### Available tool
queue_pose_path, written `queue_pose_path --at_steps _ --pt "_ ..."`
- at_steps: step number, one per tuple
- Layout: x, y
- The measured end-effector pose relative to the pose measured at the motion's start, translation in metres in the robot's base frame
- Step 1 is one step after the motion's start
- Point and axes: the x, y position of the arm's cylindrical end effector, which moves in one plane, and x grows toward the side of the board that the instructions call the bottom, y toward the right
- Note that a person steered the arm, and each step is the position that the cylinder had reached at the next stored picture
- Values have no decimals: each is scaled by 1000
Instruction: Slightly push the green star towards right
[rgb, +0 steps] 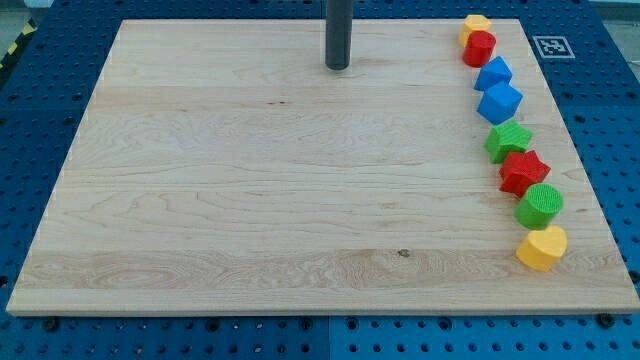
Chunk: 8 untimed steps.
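The green star (508, 140) lies near the right edge of the wooden board (250, 180), in a column of blocks. A blue block (499, 102) sits just above it and a red star (523, 172) touches it just below. My tip (337, 67) stands near the top middle of the board, far to the left of and above the green star, touching no block.
The column along the right edge also holds a yellow block (476, 24), a red cylinder (479, 48), a second blue block (493, 73), a green cylinder (540, 205) and a yellow heart (542, 247). A marker tag (552, 46) lies off the board's top right.
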Motion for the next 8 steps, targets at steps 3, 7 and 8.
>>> queue_pose_path --at_steps 3,7,8 --pt "42 20" --pt "165 147" --pt "167 164"
